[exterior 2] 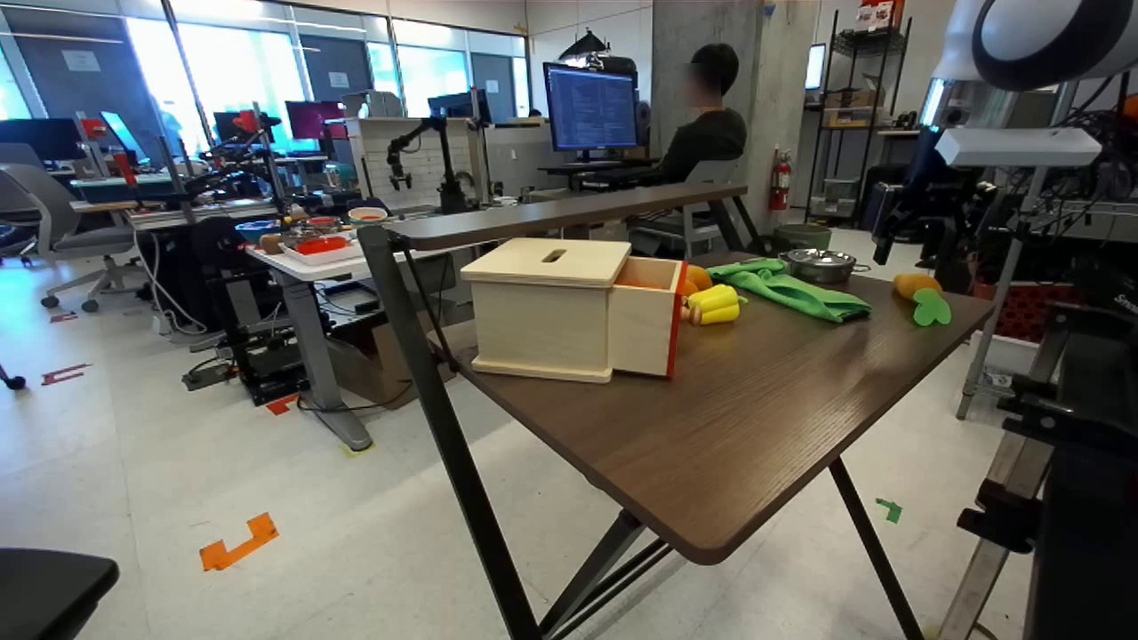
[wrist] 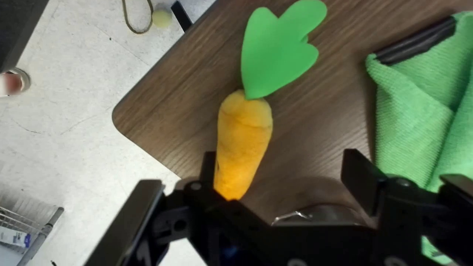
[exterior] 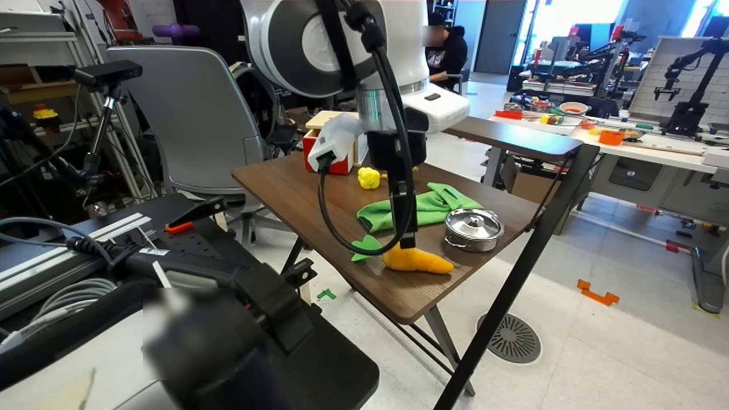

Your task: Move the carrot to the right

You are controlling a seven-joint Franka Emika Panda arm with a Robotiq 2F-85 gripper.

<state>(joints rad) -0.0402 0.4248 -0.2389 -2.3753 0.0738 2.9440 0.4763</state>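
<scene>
brown wood-grain tabletop (exterior 2: 756, 427) bears the toy carrot (wrist: 244, 140) near a corner, apart from the green cloth (wrist: 410, 122) and lidded metal pot (exterior: 474, 228); above, the robotiq gripper (wrist: 282, 166) hangs, jaws far apart, holding nothing.

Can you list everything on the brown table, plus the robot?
carrot: one, orange, green-topped, near a corner of the table
pot: one, silver, on the table
cloth: one, green, beside the pot
box: one, beige, on the table
drawer: one, beige, red-fronted, partly out of the box
yellow toy: one, yellow, by the drawer
orange piece: at least one, orange, by the drawer
arm: one, white and grey, reaching over the table
gripper: one, black, open, near the carrot
</scene>
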